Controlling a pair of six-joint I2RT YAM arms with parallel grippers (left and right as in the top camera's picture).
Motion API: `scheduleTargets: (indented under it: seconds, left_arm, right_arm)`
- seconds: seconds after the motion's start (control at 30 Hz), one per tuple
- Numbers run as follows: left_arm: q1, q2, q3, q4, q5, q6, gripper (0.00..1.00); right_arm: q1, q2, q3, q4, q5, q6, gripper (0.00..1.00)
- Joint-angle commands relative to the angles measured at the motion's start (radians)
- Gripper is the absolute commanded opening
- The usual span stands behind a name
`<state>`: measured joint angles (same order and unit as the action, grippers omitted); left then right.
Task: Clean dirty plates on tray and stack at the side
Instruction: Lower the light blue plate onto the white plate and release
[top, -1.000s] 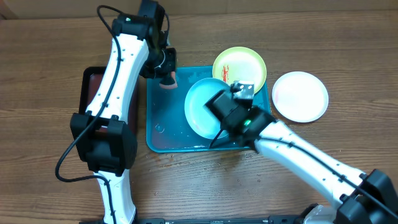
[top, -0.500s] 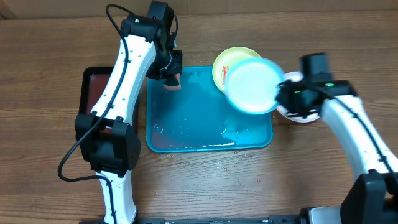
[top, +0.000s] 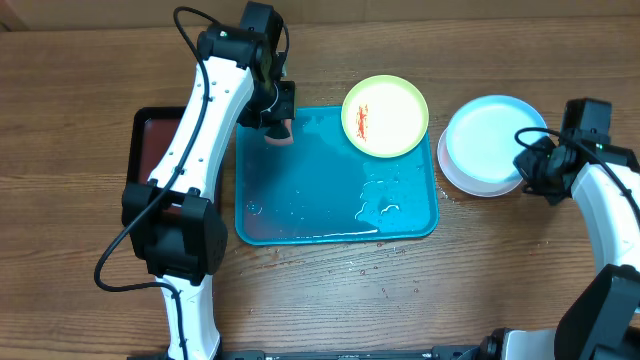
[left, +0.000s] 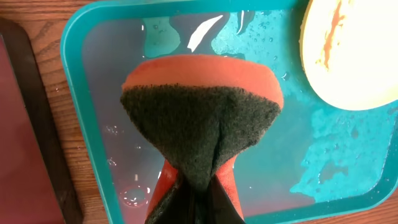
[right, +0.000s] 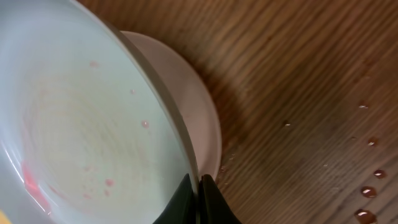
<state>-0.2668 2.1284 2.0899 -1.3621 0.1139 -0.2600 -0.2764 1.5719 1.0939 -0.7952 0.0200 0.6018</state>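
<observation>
A pale cyan plate hangs just over the white plate on the table right of the tray. My right gripper is shut on the cyan plate's rim. The yellow-green rimmed plate, with a red smear, lies on the blue tray's back right corner. My left gripper is shut on an orange sponge with a dark scrub face, held over the tray's back left part.
A smaller black tray with a dark red inside lies left of the blue tray. Water pools and drops wet the blue tray's floor and the wood near its front right corner.
My right gripper carried the cyan plate from the tray rightward and lowered it over the white plate. The left gripper with the sponge has barely moved.
</observation>
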Motion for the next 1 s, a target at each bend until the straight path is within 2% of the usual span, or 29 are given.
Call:
scheduleTargets:
  seconds: [0.0,0.3,0.47,0.8,0.83,0.9,0.97]
  left_arm:
    - [-0.009,-0.006,0.015,0.002,-0.014,-0.010,0.04]
    - [-0.009,-0.006,0.011,0.005,-0.014,-0.010,0.04]
    - [-0.009,-0.006,0.011,0.009,-0.013,-0.010,0.04]
    - [-0.009,-0.006,0.011,0.009,-0.013,-0.010,0.04]
    - [-0.009,-0.006,0.011,0.009,-0.013,-0.010,0.04]
    - [-0.009,-0.006,0.011,0.009,-0.013,-0.010,0.04]
    - [-0.009,-0.006,0.011,0.009,-0.013,-0.010,0.04]
  right_arm:
    - [-0.017,-0.005,-0.039,0.038,0.059,-0.004,0.05]
    - [-0.020,-0.004,-0.093,0.130,0.057,-0.004,0.05]
    - [-0.020,0.019,-0.097,0.134,0.049,-0.005,0.09]
    - [0.002,0.085,-0.095,0.148,-0.062,-0.045,0.09]
    - [0.007,0.085,-0.092,0.148,-0.077,-0.063,0.14]
    - [0.020,0.085,-0.077,0.143,-0.116,-0.114,0.34]
    - [0.032,0.084,-0.049,0.122,-0.142,-0.158,0.42]
